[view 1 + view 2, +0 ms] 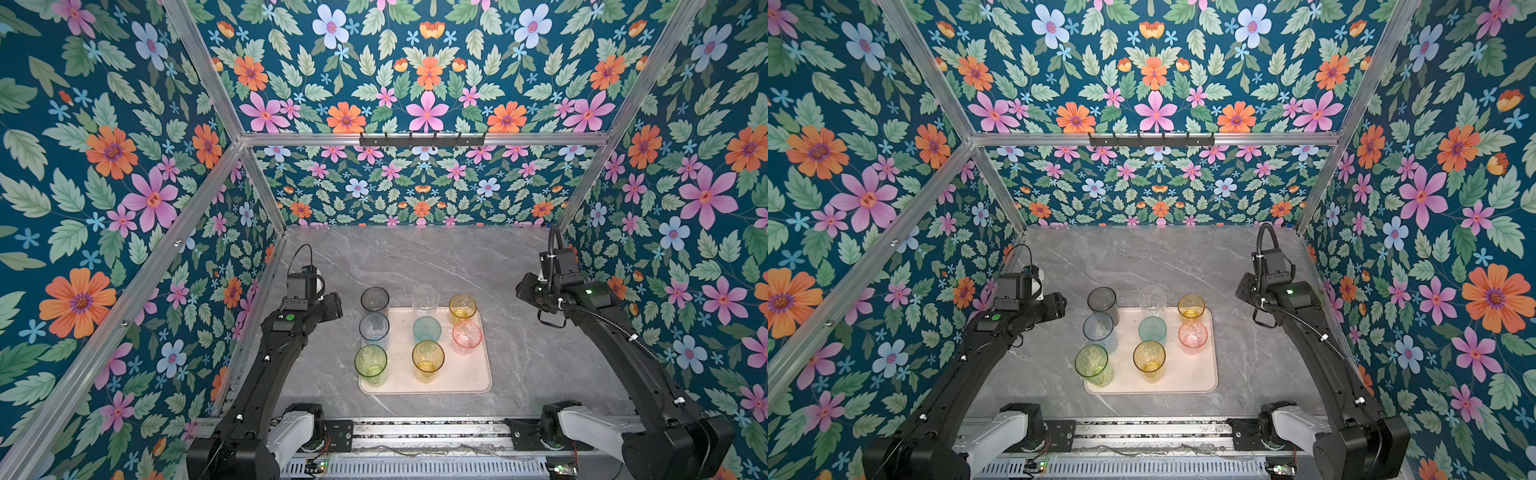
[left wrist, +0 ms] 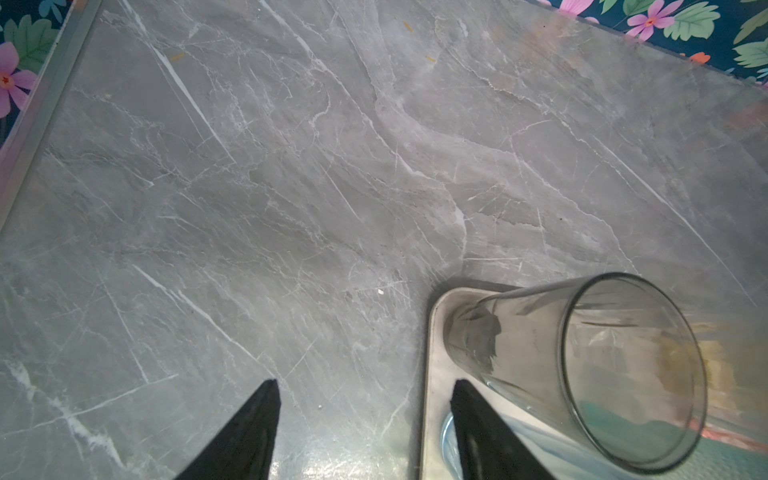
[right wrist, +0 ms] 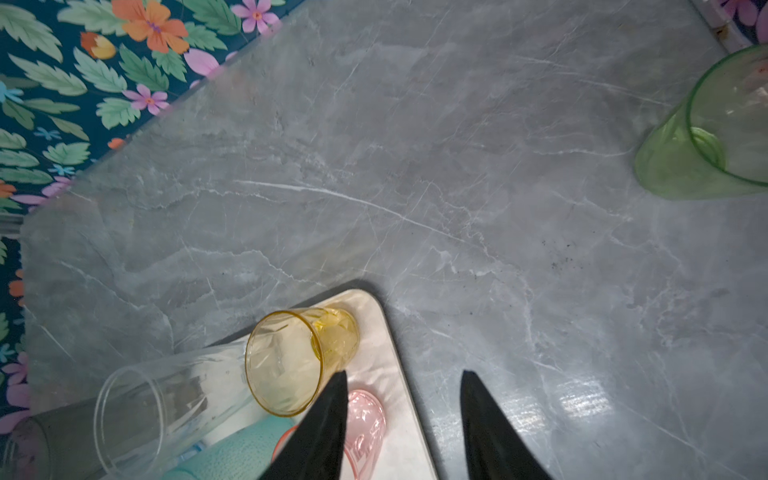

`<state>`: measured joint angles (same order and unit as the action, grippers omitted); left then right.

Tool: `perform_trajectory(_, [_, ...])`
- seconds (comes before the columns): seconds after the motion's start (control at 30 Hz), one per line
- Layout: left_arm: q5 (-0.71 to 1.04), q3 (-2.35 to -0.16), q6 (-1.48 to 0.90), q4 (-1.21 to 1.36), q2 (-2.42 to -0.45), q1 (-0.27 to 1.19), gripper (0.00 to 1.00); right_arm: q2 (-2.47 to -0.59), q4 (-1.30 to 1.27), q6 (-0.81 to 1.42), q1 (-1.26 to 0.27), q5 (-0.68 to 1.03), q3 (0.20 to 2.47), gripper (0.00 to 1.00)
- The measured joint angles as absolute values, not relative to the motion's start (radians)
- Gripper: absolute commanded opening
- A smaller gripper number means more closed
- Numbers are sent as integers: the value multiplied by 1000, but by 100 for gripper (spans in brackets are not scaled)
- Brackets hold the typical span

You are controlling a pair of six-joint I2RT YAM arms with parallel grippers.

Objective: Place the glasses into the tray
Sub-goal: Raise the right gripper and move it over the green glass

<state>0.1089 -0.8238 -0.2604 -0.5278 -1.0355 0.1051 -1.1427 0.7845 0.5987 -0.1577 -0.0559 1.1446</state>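
Black-fingered, the left gripper (image 2: pixel 365 384) hangs spread and empty just beside the smoky grey tumbler (image 2: pixel 540 332) in a corner of the pink tray (image 2: pixel 430 332). The right gripper (image 3: pixel 404 374), likewise spread and empty, is near the amber tumbler (image 3: pixel 286 361) in the tray, with a green tumbler (image 3: pixel 673 166) well apart on the table (image 3: pixel 498 208).

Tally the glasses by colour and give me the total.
Grey glass: 1
Blue glass: 1
Green glasses: 2, one visible only in the right wrist view
Clear glass: 1
Teal glass: 1
Amber glasses: 2
Pink glass: 1
Total: 9
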Motion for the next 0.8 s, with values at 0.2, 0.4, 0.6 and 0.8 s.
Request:
perform_trajectory(0.2, [109, -824, -260, -528, -1036, 105, 68, -1132, 754, 592, -37, -60, 1152, 52])
perform_trajectory(0.4, [108, -824, -260, -528, -1036, 105, 68, -1134, 717, 588, 88, -95, 1147, 60])
perform_trajectory(0.6, [106, -824, -260, -528, -1037, 105, 68, -1140, 687, 596, 112, -247, 1146, 75])
perform_trajectory(0.8, [105, -824, -260, -528, -1037, 105, 68, -1136, 654, 606, 194, -316, 1143, 75])
